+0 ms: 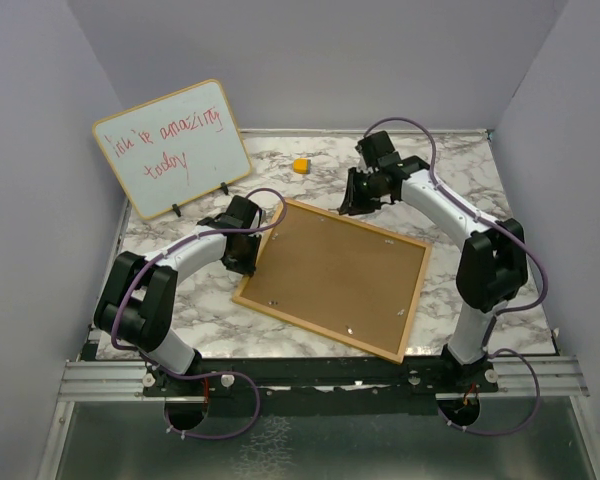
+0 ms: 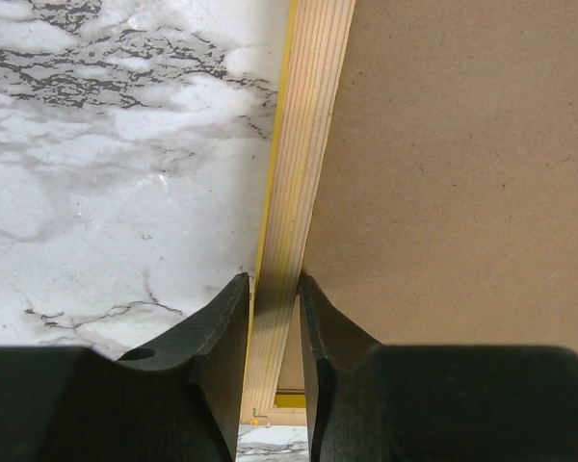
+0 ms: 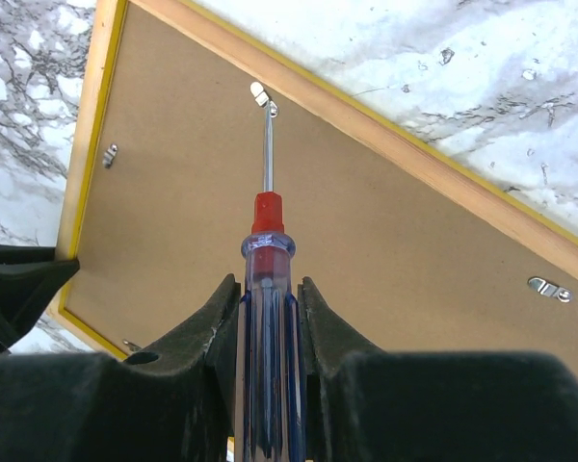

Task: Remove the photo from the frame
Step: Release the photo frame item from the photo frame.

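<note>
Closest in: frame [image 1: 330, 275] lies face down on the marble surface [image 1: 205, 315], brown backing up, yellow trim just showing at the rim. photo isn't visible, presumably sandwiched under the backing. left gripper [image 1: 242, 245] is at the frame's left side; wrist view shows its jaws astride the wooden side rail, can't judge how firm, if they pinch it at all. Reads as a brace to stop the frame sliding. Further back, right gripper [image 1: 363, 198] is closed on a screwdriver [image 3: 267, 217], blue clear handle with red collar, shaft pointing down at the backing. Tip sits at or on a small metal clip [image 3: 261, 95] near the far rail; contact too fine to confirm. At least two more clips [image 3: 110, 154] [image 3: 549, 287] sit flat along other edges. Step in hand, my read: releasing retainer clips, early in the job, backing not lifted. Next move needs the tip seated on the tab, then a short swivel or pry off the backing, light force, left side holding steady. Slip risk: gouging the board. Beyond: small yellow object [image 1: 300, 165], whiteboard [image 1: 170, 148] against the wall, not involved.
</note>
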Motion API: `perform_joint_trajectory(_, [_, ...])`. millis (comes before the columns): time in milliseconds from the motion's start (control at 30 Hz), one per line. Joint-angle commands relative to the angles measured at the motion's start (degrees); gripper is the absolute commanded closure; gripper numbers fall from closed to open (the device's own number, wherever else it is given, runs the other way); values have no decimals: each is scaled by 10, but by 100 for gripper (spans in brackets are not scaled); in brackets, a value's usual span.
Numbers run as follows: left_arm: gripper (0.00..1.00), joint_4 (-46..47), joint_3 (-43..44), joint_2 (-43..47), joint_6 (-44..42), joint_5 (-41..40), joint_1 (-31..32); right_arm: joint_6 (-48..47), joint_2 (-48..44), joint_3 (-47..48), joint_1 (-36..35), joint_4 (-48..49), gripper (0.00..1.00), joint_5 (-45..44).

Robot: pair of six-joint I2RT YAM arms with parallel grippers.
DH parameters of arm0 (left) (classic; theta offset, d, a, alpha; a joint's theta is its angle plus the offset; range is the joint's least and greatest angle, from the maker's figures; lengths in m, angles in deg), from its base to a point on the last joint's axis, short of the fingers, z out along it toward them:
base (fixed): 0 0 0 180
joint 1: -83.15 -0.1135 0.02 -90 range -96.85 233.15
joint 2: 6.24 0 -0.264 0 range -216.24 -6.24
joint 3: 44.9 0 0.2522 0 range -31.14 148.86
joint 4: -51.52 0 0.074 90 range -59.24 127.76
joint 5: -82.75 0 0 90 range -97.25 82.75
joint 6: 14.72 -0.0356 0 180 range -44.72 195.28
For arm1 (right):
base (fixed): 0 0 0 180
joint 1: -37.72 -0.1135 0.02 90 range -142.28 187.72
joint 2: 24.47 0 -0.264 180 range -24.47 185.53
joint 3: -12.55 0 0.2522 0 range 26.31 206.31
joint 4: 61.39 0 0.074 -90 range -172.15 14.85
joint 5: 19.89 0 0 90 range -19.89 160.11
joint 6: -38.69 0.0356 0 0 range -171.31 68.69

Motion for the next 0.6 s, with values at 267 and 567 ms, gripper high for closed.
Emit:
perform_joint_trajectory(267, [62,32,-18,8,-7,15,2,-31,51,28,-1,-42,99,38])
perform_joint_trajectory(567, [60,43,-19,16,-12,54,1,-36,78,52,6,-41,100,22])
